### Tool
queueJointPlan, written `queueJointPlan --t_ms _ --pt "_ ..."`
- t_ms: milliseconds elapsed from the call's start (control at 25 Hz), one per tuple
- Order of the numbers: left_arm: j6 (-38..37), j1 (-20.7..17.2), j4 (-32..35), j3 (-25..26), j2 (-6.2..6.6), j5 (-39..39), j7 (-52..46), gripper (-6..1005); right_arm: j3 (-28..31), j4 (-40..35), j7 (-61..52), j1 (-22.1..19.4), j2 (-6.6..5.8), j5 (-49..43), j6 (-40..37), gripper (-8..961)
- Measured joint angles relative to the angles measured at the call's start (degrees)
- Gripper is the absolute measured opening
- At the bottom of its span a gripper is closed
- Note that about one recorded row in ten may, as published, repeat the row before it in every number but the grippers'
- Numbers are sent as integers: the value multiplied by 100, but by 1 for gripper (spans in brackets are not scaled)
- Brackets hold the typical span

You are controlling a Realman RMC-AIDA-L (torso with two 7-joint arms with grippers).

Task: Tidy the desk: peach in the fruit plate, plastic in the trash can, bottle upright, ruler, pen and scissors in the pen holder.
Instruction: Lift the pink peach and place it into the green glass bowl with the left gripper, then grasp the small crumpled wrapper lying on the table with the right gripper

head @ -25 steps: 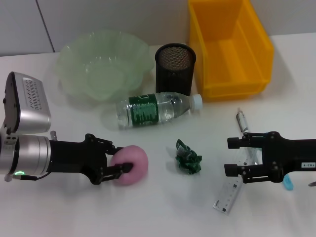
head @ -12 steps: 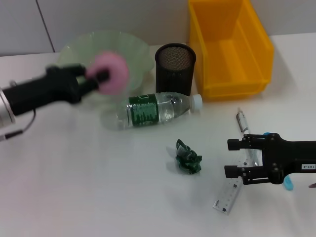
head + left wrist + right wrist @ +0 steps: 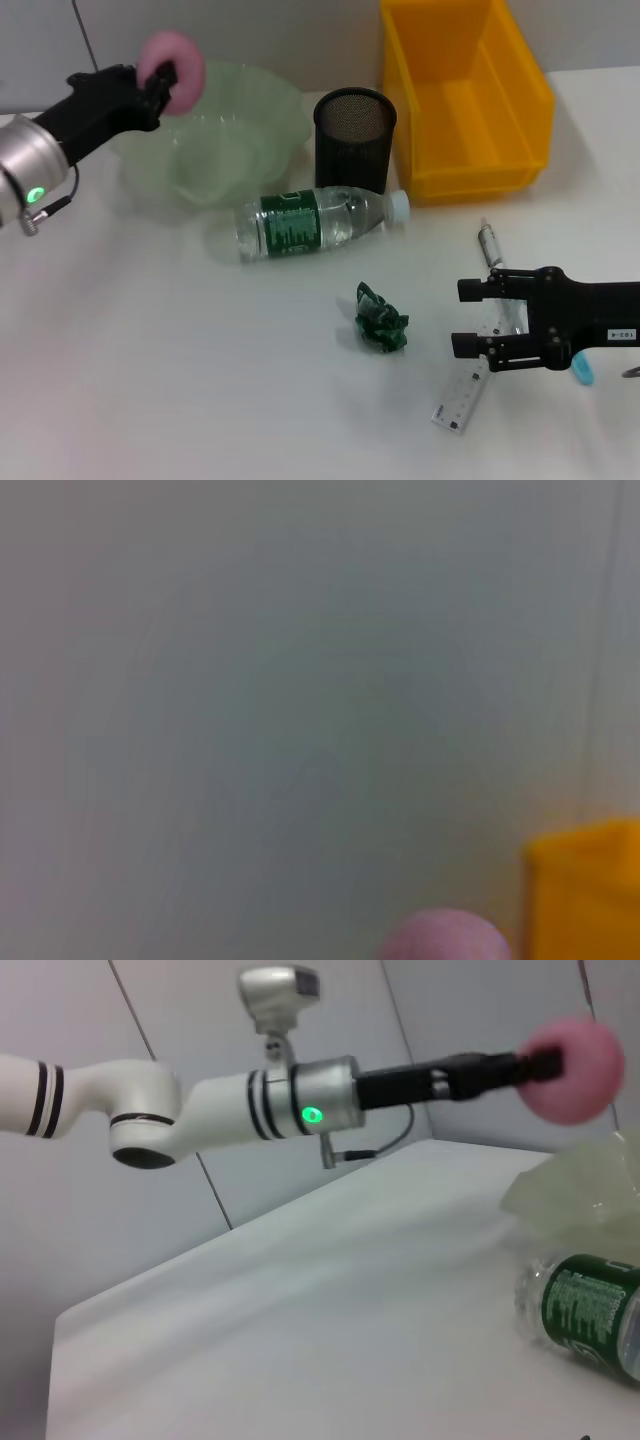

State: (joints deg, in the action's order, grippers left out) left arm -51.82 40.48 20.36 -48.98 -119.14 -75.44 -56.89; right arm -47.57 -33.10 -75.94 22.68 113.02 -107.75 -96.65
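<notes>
My left gripper (image 3: 160, 80) is shut on the pink peach (image 3: 173, 60) and holds it high above the far left rim of the pale green fruit plate (image 3: 215, 135). The peach also shows in the right wrist view (image 3: 572, 1068) and at the edge of the left wrist view (image 3: 445, 935). A clear bottle (image 3: 320, 222) with a green label lies on its side in front of the black mesh pen holder (image 3: 355, 125). Crumpled green plastic (image 3: 382, 320) lies mid-table. My right gripper (image 3: 465, 318) is open, low over the clear ruler (image 3: 463, 392). A pen (image 3: 490, 245) lies beyond it.
A yellow bin (image 3: 465, 95) stands at the back right beside the pen holder. A blue object (image 3: 583, 372) lies under my right arm. The scissors are not clearly in view.
My left gripper has lifted the peach off the table, carried it back toward the fruit plate, and now holds it higher and farther left. The right arm has barely moved.
</notes>
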Motion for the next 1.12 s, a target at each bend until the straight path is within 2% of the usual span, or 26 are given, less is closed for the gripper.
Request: queueJointPlan --t_ms 160,200,440,680,760,1000,1120 --pt "577 203 -106 -273 -3 7 126 219 2 1 0 3 1 0 2 804" --pt "1075 343 -108 -612 -4 18 99 215 3 2 0 5 1 0 4 804" --pt "1379 471 -123 -753 -4 27 38 217 21 17 0 7 1 0 6 803" --pt "1396 493 -127 -758 -5 32 38 357 43 -1 0 8 1 0 6 803" --pt "1399 494 -128 -759 -5 34 38 551 46 -3 0 16 1 0 6 804" --pt "1347 483 -119 -762 -4 38 0 784 47 19 0 56 1 0 6 804" --pt "1013 432 -55 -768 4 26 -379 807 64 22 -2 61 1 0 6 804"
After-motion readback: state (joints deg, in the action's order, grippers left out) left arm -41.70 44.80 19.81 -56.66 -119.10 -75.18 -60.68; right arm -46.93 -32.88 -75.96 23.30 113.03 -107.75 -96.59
